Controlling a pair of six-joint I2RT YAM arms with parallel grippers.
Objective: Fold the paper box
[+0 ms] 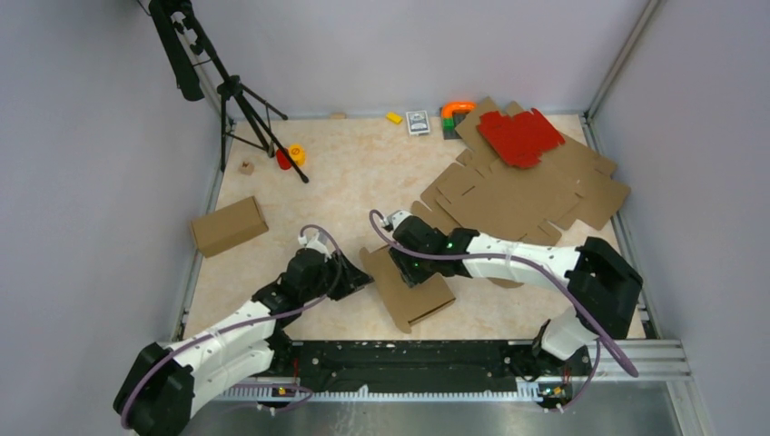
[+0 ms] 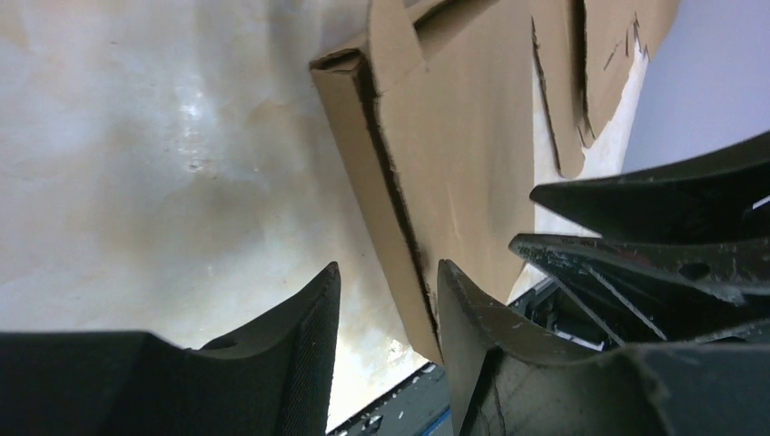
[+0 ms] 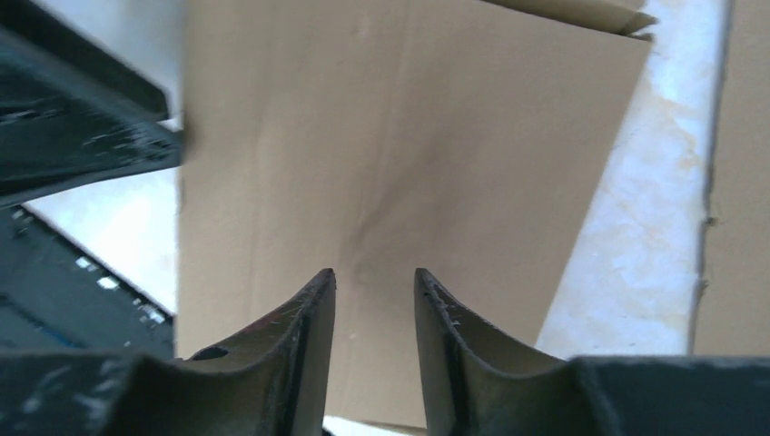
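Observation:
The paper box (image 1: 413, 291) is a plain brown folded carton lying flat near the table's front middle. My left gripper (image 1: 356, 275) is at its left edge. In the left wrist view, the box's (image 2: 454, 163) side wall rests against the right finger (image 2: 463, 309). The left finger stands apart over bare table, so the left gripper (image 2: 386, 268) is open. My right gripper (image 1: 406, 271) hovers over the box's far end. In the right wrist view, the right gripper (image 3: 374, 272) is open with a narrow gap, above the box's top face (image 3: 409, 136) with nothing between the fingers.
Flat brown die-cut sheets (image 1: 527, 195) lie at the back right with a red die-cut sheet (image 1: 519, 136) on top. A closed brown box (image 1: 227, 225) sits at the left. A tripod (image 1: 245, 109) stands at the back left. A black rail (image 1: 409, 359) runs along the near edge.

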